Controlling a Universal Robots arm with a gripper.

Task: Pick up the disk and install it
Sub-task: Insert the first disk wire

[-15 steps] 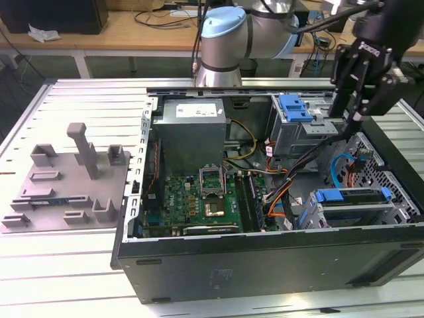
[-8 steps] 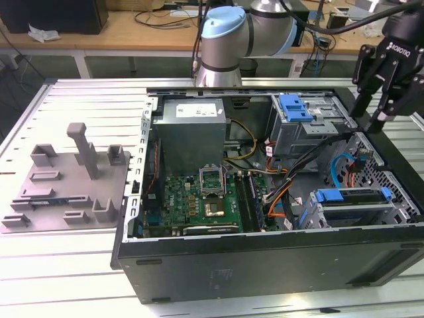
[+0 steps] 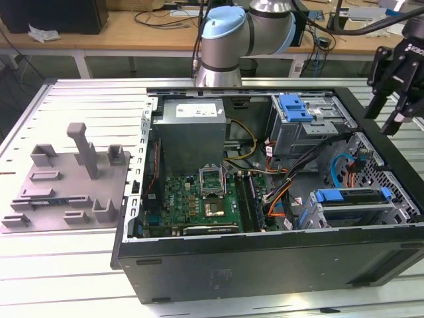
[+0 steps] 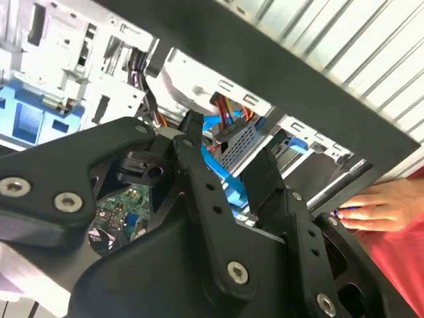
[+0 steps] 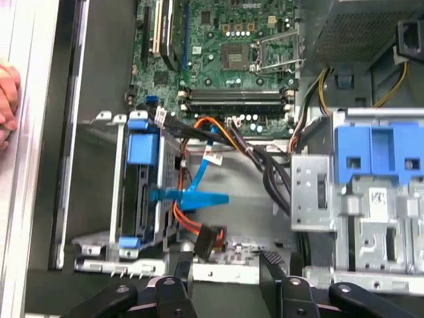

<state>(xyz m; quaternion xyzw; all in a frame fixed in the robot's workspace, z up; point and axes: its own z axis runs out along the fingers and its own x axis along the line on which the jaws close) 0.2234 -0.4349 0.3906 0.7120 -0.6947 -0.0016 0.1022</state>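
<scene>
One gripper (image 3: pixel 382 120) hung over the computer case (image 3: pixel 265 265) rim, two fingers spread, empty; one disk (image 5: pixel 140 179) stood edgewise in one drive cage (image 5: pixel 119 199).

Slatted metal table (image 3: pixel 66 99), wooden workbench (image 3: pixel 132 33) with loose cables (image 3: pixel 159 18) behind it.

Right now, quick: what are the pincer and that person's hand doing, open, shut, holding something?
Pincer: open, holding nothing, over the computer case.
Hand: lying beside the case's edge; whether it grips anything cannot be told.
</scene>
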